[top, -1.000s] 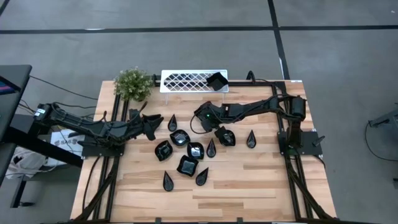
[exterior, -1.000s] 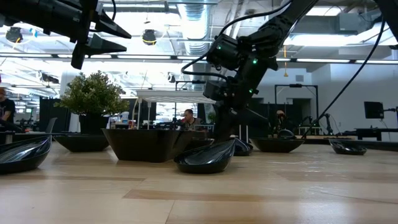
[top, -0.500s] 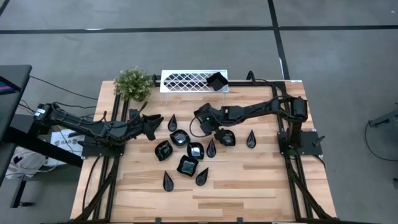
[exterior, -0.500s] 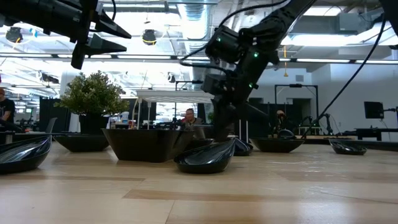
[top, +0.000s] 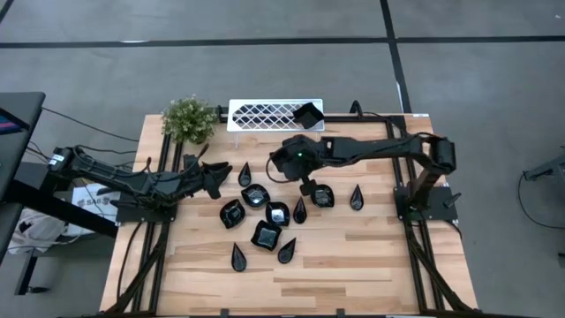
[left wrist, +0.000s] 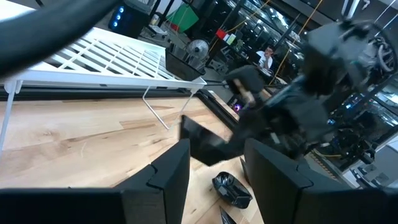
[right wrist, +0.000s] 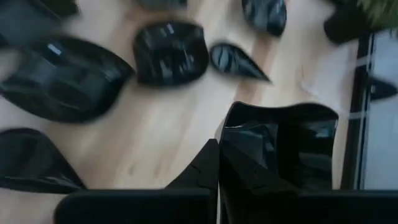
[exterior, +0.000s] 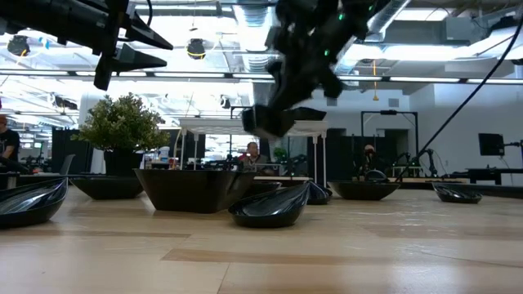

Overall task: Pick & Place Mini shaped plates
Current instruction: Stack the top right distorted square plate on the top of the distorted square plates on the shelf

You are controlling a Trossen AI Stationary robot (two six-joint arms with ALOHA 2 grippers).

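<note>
The right gripper (exterior: 278,121) hangs above the table, jaws pinched tight on a small black dish (right wrist: 280,146). Below them lie more dishes (top: 265,212) (teardrops and squares). Beyond stand a white tray (top: 265,115) and a plant (top: 188,119). The left gripper (top: 221,172) waits open, empty.

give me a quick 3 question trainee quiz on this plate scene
1. True or false: the right gripper holds a plate lifted off the table.
2. What already sits at the right end of the white tray?
A. a black plate
B. the plant
C. nothing
3. Fill in: the left gripper waits with its jaws ____.

Key: 1 true; 2 A, a black plate; 3 open.
</note>
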